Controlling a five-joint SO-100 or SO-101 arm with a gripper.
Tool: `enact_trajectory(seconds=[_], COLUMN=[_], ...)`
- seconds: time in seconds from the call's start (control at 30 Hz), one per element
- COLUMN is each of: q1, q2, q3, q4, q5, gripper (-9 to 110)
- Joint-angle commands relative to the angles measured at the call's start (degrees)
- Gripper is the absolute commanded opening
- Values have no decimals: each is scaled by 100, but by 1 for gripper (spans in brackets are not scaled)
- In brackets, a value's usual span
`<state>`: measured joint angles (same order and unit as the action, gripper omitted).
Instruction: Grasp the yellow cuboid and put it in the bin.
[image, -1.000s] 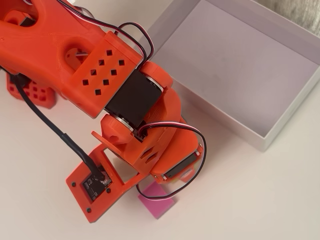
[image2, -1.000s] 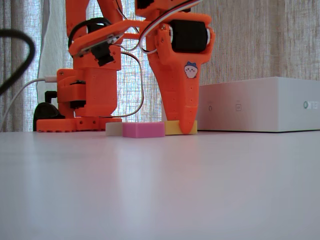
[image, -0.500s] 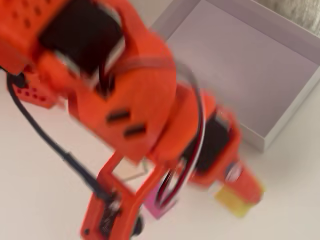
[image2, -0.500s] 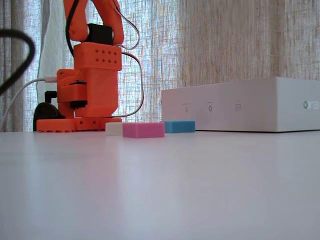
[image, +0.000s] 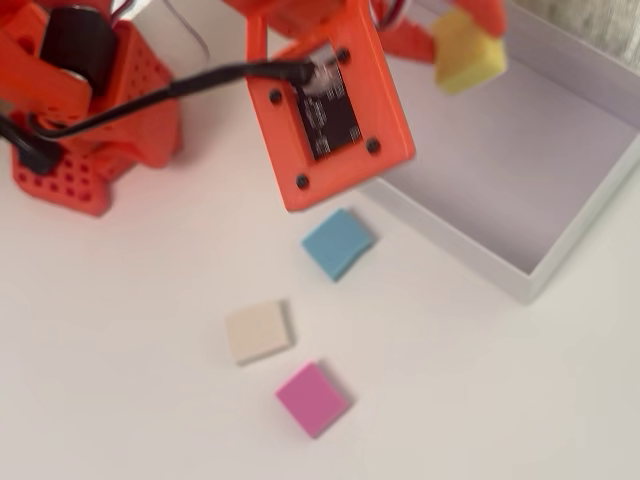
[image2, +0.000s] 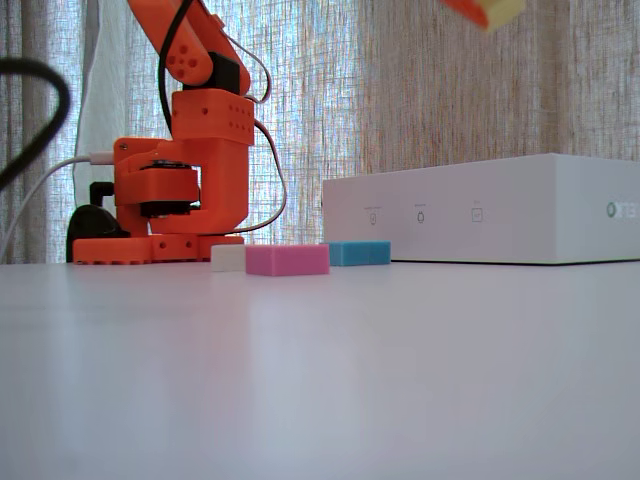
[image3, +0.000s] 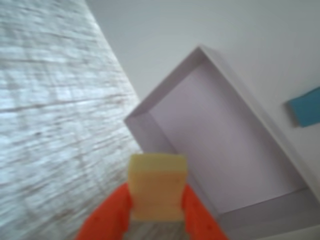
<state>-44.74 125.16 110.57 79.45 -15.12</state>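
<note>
The yellow cuboid (image: 468, 52) is held high between my orange gripper's fingers (image: 455, 30), above the far part of the bin (image: 520, 160). In the wrist view the gripper (image3: 156, 200) is shut on the yellow cuboid (image3: 157, 186), with the bin's (image3: 165, 90) lavender floor open below and to the right. In the fixed view only a corner of the yellow cuboid (image2: 500, 12) and an orange fingertip (image2: 465, 8) show at the top edge, well above the bin's white wall (image2: 480, 212).
On the white table lie a blue block (image: 337, 242), a cream block (image: 258, 332) and a pink block (image: 312, 398), left of the bin in the overhead view. The arm's orange base (image: 85, 110) stands at the upper left. A curtain hangs behind.
</note>
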Motion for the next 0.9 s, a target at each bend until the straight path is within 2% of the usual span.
enact_trajectory(seconds=[0.0, 0.1, 0.27, 0.37, 0.6, 0.8, 0.87], q1=[-114, -105, -185, -193, 299, 2030, 2654], q2=[352, 536, 861, 1090, 1811, 3155, 3700], q3=[817, 1644, 2575, 2900, 2892, 3577, 3946], q4=[-475, -993, -1863, -2461, -4078, -6715, -7058], q5=[-176, -167, -176, -176, -237, -193, -114], gripper=[-7, 3, 43, 57, 54, 44, 43])
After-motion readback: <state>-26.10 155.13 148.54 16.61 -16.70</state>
